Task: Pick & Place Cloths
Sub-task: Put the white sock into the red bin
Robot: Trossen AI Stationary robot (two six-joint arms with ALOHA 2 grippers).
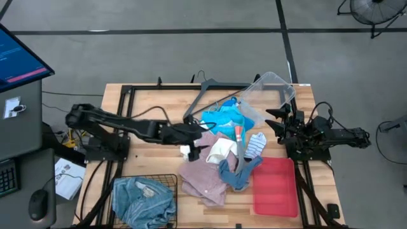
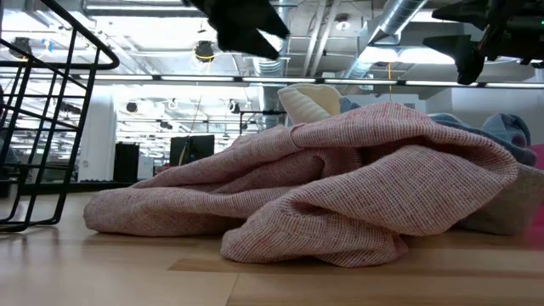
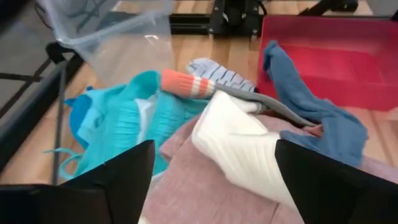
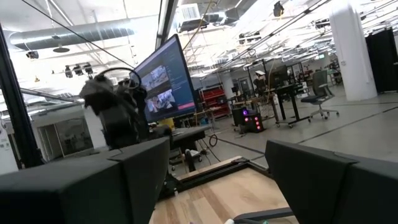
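Cloths lie heaped in the middle of the table (image 1: 146,95): a pink cloth (image 1: 202,178) at the near side of the heap, a white cloth (image 1: 220,150) on top of it, a turquoise cloth (image 1: 224,119) on the far side of the white one, a striped sock (image 1: 255,145) and a grey-blue cloth (image 1: 238,172) toward the red tray (image 1: 275,187). A denim cloth (image 1: 143,202) already sits in the wire basket (image 1: 166,180) at the table's near left corner, well apart from the heap. The left gripper (image 1: 193,150) hangs just beside the white cloth, on the side away from the red tray, with its fingers spread wide and nothing between them; in its wrist view the white cloth (image 3: 239,149) lies straight ahead between the two fingers (image 3: 115,171), its long axis running away from the gripper toward the striped sock (image 3: 214,78). So the next grab looks like a short push forward and down onto the white cloth, and the left arm is clearly the nearer one. The right gripper (image 1: 280,119) waits with fingers apart and empty, raised beside the clear bin (image 1: 270,92), on the far side of the red tray.
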